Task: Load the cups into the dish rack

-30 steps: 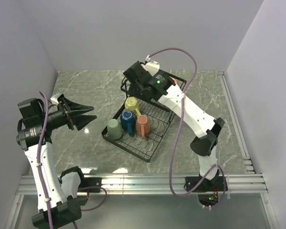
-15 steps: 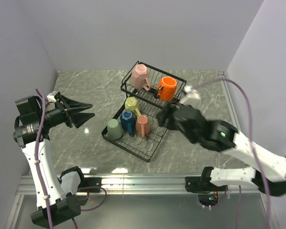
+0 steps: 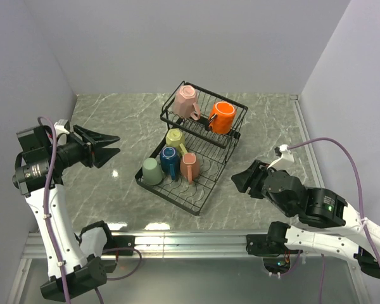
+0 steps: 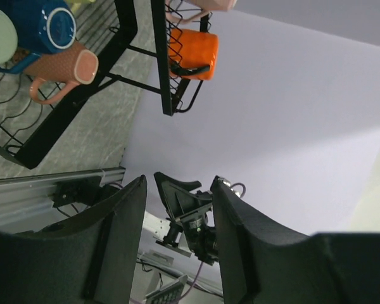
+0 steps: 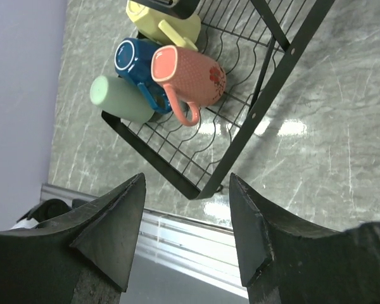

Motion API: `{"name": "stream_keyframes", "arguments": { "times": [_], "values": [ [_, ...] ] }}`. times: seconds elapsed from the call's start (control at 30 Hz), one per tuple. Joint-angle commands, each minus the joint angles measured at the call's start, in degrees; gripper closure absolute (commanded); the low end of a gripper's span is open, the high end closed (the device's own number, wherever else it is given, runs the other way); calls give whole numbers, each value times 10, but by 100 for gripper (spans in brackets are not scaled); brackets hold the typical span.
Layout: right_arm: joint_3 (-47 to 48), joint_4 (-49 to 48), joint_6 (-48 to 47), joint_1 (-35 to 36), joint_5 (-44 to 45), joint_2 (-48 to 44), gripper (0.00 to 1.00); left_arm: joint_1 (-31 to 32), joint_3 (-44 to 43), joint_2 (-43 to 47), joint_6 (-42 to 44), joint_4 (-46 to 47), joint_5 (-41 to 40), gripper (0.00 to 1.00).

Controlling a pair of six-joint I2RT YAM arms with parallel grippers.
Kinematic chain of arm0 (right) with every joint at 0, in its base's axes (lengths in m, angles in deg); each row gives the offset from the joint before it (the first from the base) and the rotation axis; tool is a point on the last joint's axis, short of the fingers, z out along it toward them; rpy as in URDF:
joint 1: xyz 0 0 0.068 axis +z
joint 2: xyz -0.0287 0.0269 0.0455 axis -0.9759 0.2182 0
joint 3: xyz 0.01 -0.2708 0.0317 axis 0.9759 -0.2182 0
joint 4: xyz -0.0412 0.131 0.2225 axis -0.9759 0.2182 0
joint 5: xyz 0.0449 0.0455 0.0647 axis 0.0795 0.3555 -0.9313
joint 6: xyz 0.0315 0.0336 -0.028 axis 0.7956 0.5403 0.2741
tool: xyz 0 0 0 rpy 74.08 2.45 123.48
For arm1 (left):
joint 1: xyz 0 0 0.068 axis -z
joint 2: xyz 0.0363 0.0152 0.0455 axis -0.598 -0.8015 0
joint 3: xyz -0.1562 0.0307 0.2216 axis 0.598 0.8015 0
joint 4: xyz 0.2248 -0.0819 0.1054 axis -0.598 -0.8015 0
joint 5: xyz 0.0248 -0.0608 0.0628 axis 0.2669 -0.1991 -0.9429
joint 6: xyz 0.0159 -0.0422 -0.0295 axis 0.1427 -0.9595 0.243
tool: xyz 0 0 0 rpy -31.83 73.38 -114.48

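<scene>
Jaws spread and empty, the left gripper (image 3: 117,145) hangs left of the dish rack (image 3: 206,185), the right gripper (image 3: 242,177) off its near right; six mugs loaded: pale green mug (image 3: 151,171), blue mug (image 3: 170,160), yellow-green mug (image 3: 175,138) and salmon mug (image 3: 190,166) on its flat tray, pink mug (image 3: 187,101) and orange mug (image 3: 221,117) in its raised basket

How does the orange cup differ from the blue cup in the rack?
The orange cup sits in the raised basket of the dish rack; the blue cup is on the flat tray section. The orange cup has one neighbour, a pink cup; the blue cup is packed among three other cups. Both are already loaded.
</scene>
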Motion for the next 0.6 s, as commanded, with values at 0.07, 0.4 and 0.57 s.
{"name": "stream_keyframes", "arguments": {
  "times": [0.07, 0.4, 0.57],
  "values": [
    [10, 3, -14, 5, -10, -13, 37, -1, -2, 10, 6, 20, -63, 50],
    [7, 2, -46, 4, -14, -15, 35, 93, 25, -23, -53, 143, -189, 48],
    [16, -1, -107, 5, -26, -40, 33, 222, 2, -128, -28, 195, -291, 48]
  ]
}}
